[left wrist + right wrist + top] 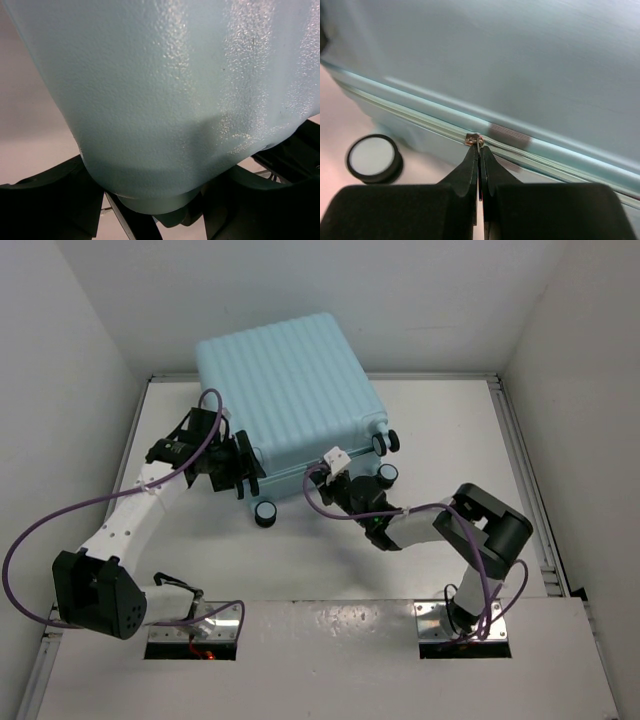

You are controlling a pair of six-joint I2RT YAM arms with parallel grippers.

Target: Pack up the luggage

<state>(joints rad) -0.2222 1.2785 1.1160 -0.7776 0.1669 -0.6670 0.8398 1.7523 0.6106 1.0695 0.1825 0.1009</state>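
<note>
- Currently the luggage [285,390] lies flat and closed at the far middle of the table [450,430], ribbed shell facing up and wheels toward the arms.
- Left gripper [240,468]: it sits at the near-left corner of the case. In the left wrist view the rounded corner fills the space between the dark fingers [45,200]. The jaws are wide apart, one on either side. Both appear to touch the shell, so we read this as a wide clamp on the corner.
- Likely reason: it braces the case so that it does not slide or turn when the zip is pulled from the other side.
- Right gripper [479,150]: the tips are pinched fully together on the small metal zip pull [479,142], right at the zip seam [420,122] on the near side wall.
- Likely reason: the pull is thin, so only a fingertip pinch can hold it. The approach is level with the seam, which suits dragging the slider along the track.
- Appearance of the case: pale aqua hard shell, finely pebbled up close and glossy under the light. A paler tape strip runs along the zip.
- One black wheel [372,157] with a pale hub shows just left of the right gripper.
- We cannot tell the contents, since the lid is down.
- Judgement: packing looks finished and the closing step is in hand.
</note>
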